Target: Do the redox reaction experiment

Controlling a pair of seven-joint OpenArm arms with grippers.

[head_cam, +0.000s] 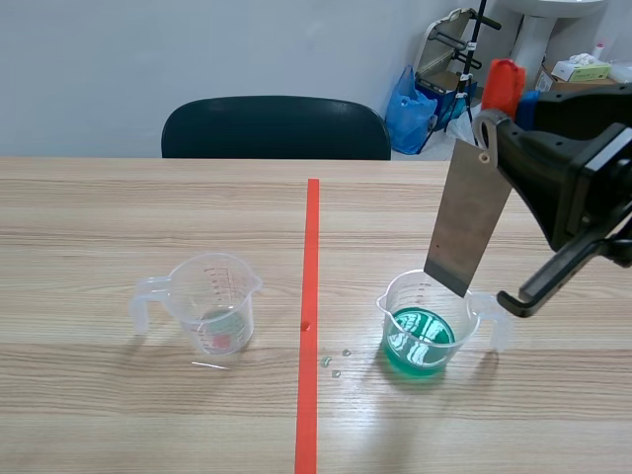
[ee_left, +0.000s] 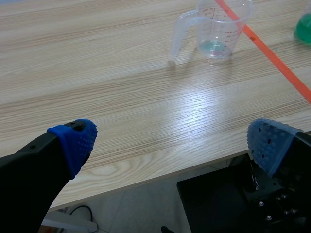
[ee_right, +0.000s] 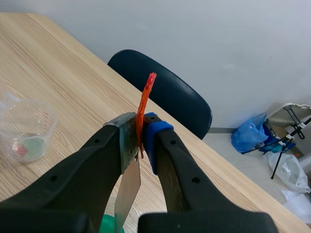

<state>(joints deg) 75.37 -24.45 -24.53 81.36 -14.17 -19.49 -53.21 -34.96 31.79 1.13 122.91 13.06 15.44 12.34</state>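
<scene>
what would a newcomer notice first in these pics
The grey metal sheet stands out first: the right tool is shut on its upper end and it hangs tilted just over the cup of green liquid, right of the red tape line. Left of the line stands a nearly empty clear cup; the left tool is open at the table's near edge.

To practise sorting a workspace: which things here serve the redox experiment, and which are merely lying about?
Job: metal strip in right claw; cup of green liquid; nearly empty cup.
Lying about: chair; blue bag; tissue box.
</scene>
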